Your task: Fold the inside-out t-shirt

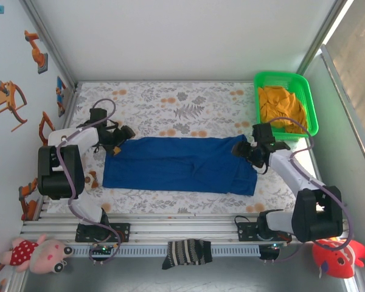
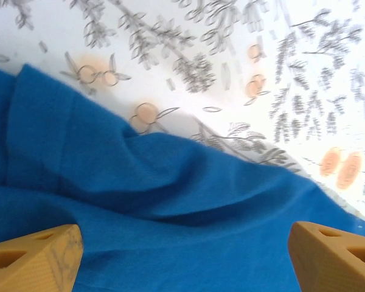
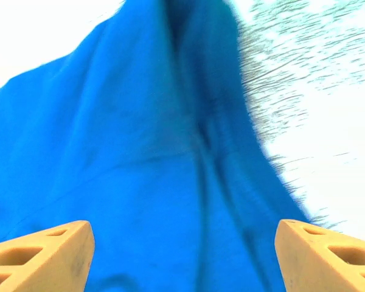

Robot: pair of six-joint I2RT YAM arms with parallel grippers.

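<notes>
The royal-blue t-shirt [image 1: 179, 164] lies spread in a wide band across the flowered table, folded lengthwise with wrinkles. My left gripper [image 1: 123, 135] hovers at the shirt's upper left corner; in the left wrist view its orange fingers [image 2: 36, 255] stand wide apart over the blue cloth [image 2: 170, 219], holding nothing. At the shirt's upper right corner is my right gripper [image 1: 242, 149]. Its orange fingers [image 3: 42, 255] are spread wide above the cloth [image 3: 140, 158], with nothing pinched between them.
A green basket [image 1: 309, 100] with orange-yellow cloth [image 1: 281, 104] stands at the back right. A striped sock [image 1: 187, 252] lies on the front rail. Plush toys [image 1: 36, 254] sit at both near corners. Flowered table [image 1: 188, 100] stretches behind the shirt.
</notes>
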